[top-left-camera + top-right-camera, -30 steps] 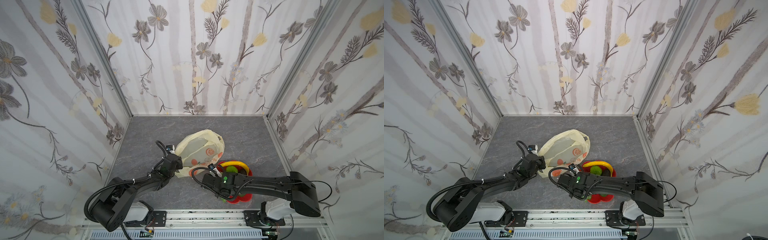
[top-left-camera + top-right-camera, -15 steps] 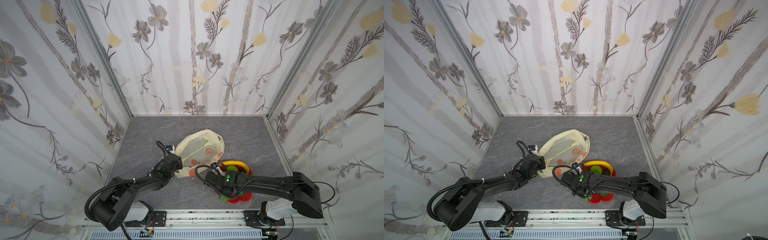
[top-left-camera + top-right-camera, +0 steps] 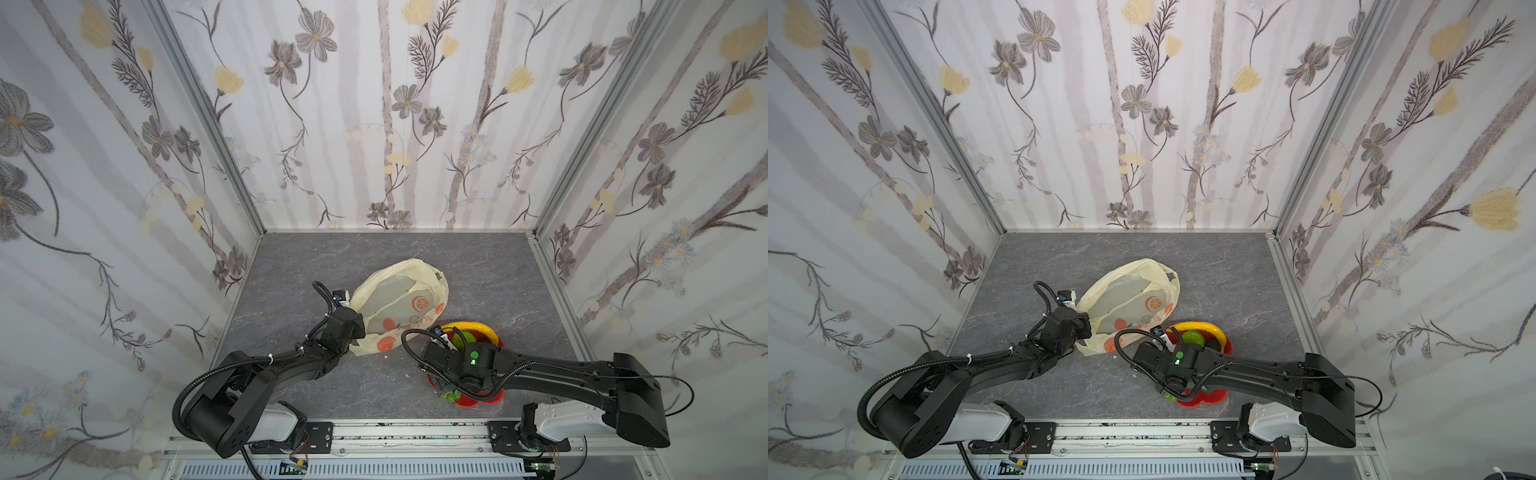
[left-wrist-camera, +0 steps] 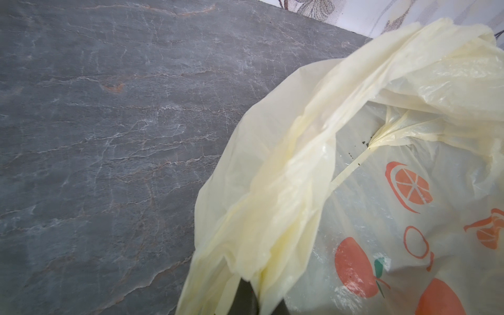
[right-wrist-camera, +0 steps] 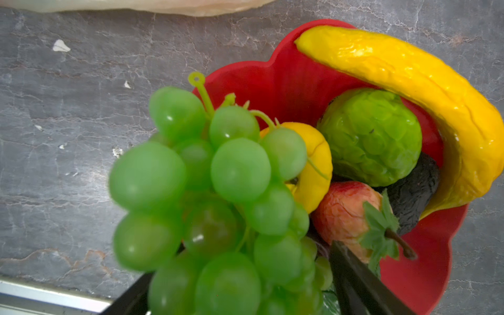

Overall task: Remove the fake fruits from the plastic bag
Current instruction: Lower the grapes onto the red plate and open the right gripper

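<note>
The right gripper point(image 5: 237, 297) is drawn a little back from the printed edge of the bag point(image 3: 401, 291) and is now held over the red dish point(image 5: 286, 81), so that more bare table point(image 3: 386, 365) is shown between its fingers point(image 5: 360, 283) and the bag. The fingers are spread wider than a second ago. The green grape bunch point(image 5: 212, 191) is seen between them, partly over the dish rim and partly over the table. In both top views a few grapes are now shown just under the wrist point(image 3: 469, 361), at the dish's near edge.
</note>
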You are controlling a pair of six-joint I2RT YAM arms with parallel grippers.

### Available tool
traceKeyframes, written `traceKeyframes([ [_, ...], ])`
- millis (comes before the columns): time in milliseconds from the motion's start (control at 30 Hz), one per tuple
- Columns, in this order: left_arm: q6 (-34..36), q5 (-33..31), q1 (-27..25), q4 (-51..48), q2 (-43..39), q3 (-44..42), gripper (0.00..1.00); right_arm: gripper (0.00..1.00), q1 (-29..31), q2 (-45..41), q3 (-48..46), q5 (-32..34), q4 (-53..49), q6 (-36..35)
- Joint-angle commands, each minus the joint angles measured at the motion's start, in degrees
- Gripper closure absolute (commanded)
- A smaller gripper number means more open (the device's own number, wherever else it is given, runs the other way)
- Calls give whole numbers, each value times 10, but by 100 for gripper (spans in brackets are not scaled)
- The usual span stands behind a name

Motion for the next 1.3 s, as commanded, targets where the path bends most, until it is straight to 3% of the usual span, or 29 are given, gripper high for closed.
traceKeyframes([
  [0, 2, -4, 1, 7, 1, 4, 100, 18, 1, -13, -4, -14, -5, 0],
  [167, 2, -4, 0, 7, 3, 5, 100, 23, 7, -20, -11, -37, -15, 2],
  [500, 3, -5, 1, 7, -1, 3, 100, 14, 35, 1, 6, -27, -35, 8],
  [700, 4, -3, 1, 7, -3, 4, 100, 19, 35, 2, 15, -13, -50, 15],
  [900, 3, -3, 1, 7, -3, 4, 100, 33, 36, -14, 9, -14, -46, 13],
  [1267, 4, -4, 0, 7, -1, 6, 100, 29, 36, -14, -5, 1, -65, 33],
])
